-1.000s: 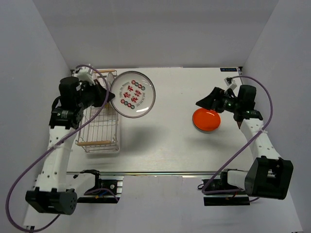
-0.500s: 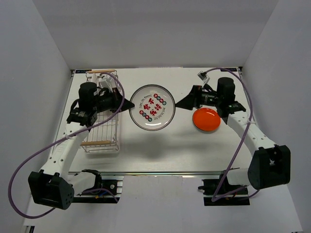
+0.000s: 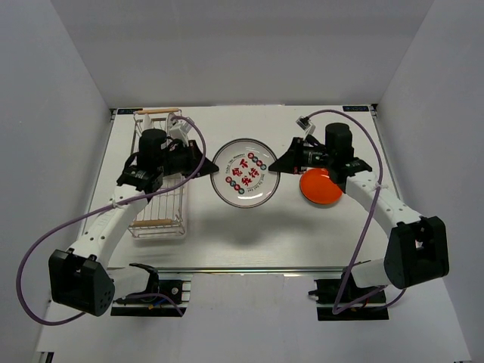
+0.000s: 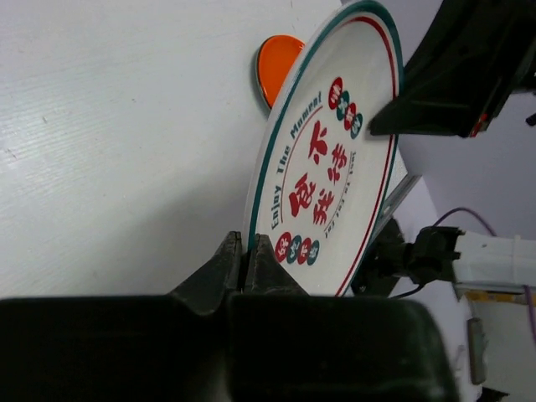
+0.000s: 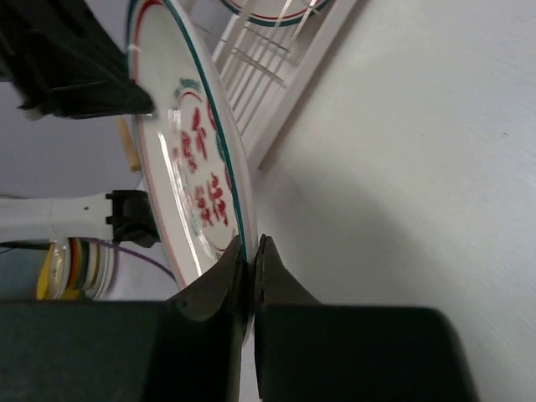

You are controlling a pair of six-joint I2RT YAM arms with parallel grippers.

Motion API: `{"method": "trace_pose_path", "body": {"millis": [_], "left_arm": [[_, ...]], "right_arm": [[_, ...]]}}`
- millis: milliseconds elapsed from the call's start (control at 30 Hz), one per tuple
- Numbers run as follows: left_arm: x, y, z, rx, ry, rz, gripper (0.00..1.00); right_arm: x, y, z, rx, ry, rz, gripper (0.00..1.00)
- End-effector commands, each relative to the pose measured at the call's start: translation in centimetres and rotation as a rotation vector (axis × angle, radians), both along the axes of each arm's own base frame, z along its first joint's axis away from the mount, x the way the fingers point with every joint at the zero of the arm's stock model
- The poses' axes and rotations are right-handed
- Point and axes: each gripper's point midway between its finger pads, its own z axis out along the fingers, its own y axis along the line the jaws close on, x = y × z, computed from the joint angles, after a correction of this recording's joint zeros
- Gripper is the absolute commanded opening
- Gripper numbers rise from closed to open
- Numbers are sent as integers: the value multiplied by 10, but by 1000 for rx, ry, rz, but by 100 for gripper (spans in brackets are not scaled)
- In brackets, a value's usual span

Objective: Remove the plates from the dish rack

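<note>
Gripping one white ringed plate (image 3: pixel 245 172) mid-air: left tool (image 3: pixel 203 164) clamped on its 9 o'clock rim, right tool (image 3: pixel 278 162) clamped at 3. One orange plate (image 3: pixel 321 189) lies farther toward 3 o'clock, one dish rack (image 3: pixel 159 208) toward 9.

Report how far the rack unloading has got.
Done: the orange plate lies on the table. In hand: the white lettered plate, pinched at opposite rims by the left gripper and right gripper. Left: at least one ringed plate in the dish rack.
</note>
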Motion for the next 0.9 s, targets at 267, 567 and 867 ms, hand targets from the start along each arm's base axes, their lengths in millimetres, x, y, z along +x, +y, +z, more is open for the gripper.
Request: {"method": "trace_pose_path", "body": {"millis": [267,567,867], "left_arm": [[28,52,24,236,-60,323,98],[29,123,16,422,-29,663,98],[30,136,13,455,-11,739,98]], "right_arm": [[32,-18,-32,-129,115,-211,0],[69,-28,-98,-252,204,-342,0],[84,-30,-160,-329,332,-390,0]]}}
